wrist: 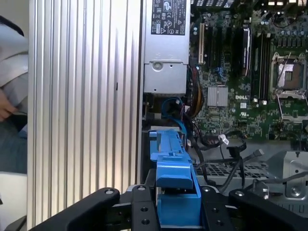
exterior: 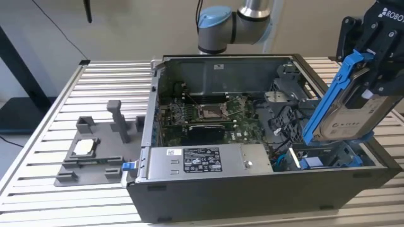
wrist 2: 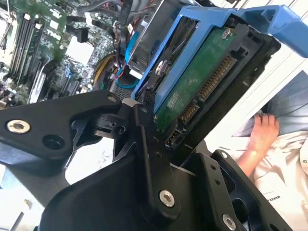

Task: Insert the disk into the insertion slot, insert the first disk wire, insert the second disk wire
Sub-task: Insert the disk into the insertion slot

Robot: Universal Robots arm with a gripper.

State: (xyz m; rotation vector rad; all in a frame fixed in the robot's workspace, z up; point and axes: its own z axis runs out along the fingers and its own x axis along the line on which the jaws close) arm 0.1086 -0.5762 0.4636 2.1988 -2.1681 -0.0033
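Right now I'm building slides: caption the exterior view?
The gripper holds the blue-framed disk tilted above the insertion slot of the open computer case, not yet inserted.

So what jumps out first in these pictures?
The bright blue-framed disk, held tilted in the gripper above the exterior view's right end of the open computer case. Next, the green motherboard lying bare inside it. A person's hand shows in the second wrist view.

Labels are showing on the power supply [exterior: 243,163] in the case [exterior: 252,198] and on the disk [exterior: 344,125] above it. Lettering is marking the gripper [exterior: 369,80].
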